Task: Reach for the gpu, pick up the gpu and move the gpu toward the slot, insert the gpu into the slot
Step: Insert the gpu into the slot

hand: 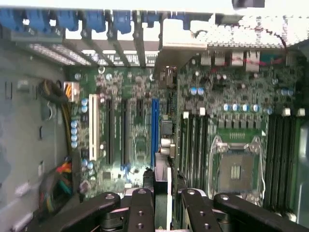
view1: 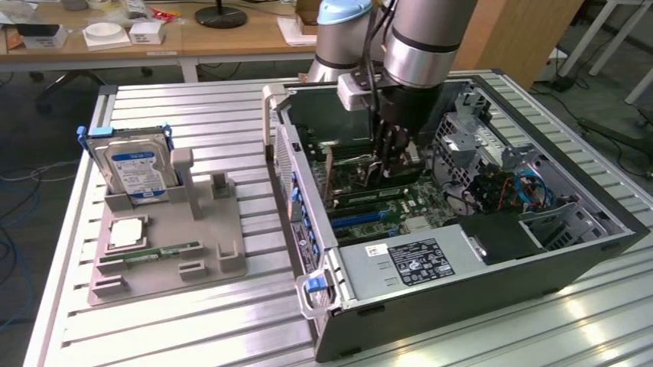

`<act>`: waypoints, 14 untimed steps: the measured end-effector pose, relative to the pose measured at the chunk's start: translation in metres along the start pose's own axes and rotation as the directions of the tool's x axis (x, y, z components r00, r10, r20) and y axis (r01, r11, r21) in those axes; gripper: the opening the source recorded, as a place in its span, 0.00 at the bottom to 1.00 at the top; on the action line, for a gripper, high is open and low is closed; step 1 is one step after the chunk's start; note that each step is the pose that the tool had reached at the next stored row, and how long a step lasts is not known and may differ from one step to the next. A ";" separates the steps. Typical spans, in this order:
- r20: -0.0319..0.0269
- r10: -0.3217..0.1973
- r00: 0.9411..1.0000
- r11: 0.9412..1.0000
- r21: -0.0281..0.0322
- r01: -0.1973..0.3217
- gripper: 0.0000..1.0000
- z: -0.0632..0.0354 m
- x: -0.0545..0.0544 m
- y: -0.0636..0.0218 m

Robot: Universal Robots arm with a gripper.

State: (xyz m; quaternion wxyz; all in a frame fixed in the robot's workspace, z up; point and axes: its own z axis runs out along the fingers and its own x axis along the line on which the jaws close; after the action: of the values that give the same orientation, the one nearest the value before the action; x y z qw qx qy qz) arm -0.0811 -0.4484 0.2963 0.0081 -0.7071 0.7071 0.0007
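Observation:
My gripper (view1: 393, 170) reaches down into the open computer case and is shut on the gpu (view1: 359, 177), a thin black card held on edge above the motherboard. In the wrist view the black fingers (hand: 141, 208) clamp the card (hand: 162, 181) from both sides around the gripper's middle (hand: 161, 195), and the card's silver end bracket (hand: 183, 36) points at the case's rear wall. The slot (hand: 155, 130) (view1: 357, 219), a long narrow blue connector, lies right beside the card's line and shows along most of its length. It also appears on the board under the arm. I cannot tell whether the card touches it.
The square silver processor socket (hand: 236, 166) and black memory connectors (hand: 280, 150) lie beyond the card. A white connector (hand: 93, 128) and black ones lie on the slot's other side. On the exterior view's left, a grey holder (view1: 204, 264) carries a blue-labelled hard drive (view1: 138, 168) and a memory stick (view1: 153, 251). The power supply (view1: 408, 264) fills the case's near corner.

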 end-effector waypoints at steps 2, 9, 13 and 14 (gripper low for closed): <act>0.000 0.000 1.000 1.000 0.000 0.000 0.27 0.0023 0.001 0.0037; 0.000 0.000 1.000 1.000 0.000 0.000 0.27 0.0094 0.011 0.0042; 0.000 -0.001 1.000 1.000 0.000 0.001 0.27 0.0164 0.011 0.0042; 0.000 -0.001 1.000 1.000 0.000 0.001 0.27 0.0182 0.011 0.0042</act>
State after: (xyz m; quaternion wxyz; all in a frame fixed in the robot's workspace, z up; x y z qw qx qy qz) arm -0.0851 -0.4595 0.2779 0.0082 -0.7073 0.7068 0.0008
